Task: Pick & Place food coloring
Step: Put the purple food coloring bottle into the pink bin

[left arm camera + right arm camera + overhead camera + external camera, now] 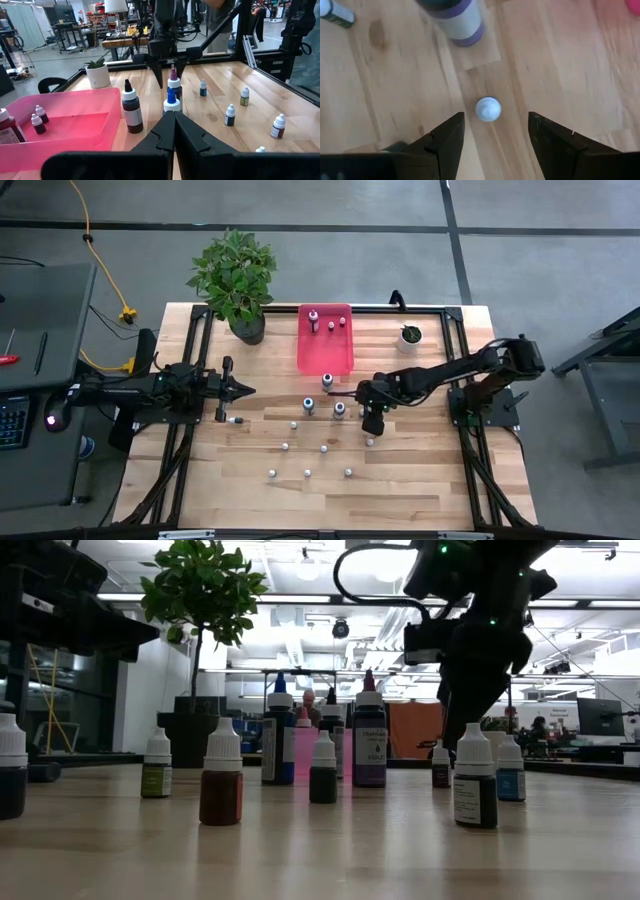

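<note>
Both arms dark, near-black, boxy links with rounded joint housings. Left arm [150, 388]: a small green light midway along it, a red/pink glow at its far-left base, black cabling along the links. Left gripper [167, 132]: two matte black moulded fingers [150, 142] with stepped, angular edges, tapering to a point. Right arm [455, 370]: green status lights on the wrist housing, thick black cable looping over the top. Right gripper [496, 131]: two flat black fingers [447, 140] with chamfered inner faces, lighter grey along the edges, possibly just glare.
</note>
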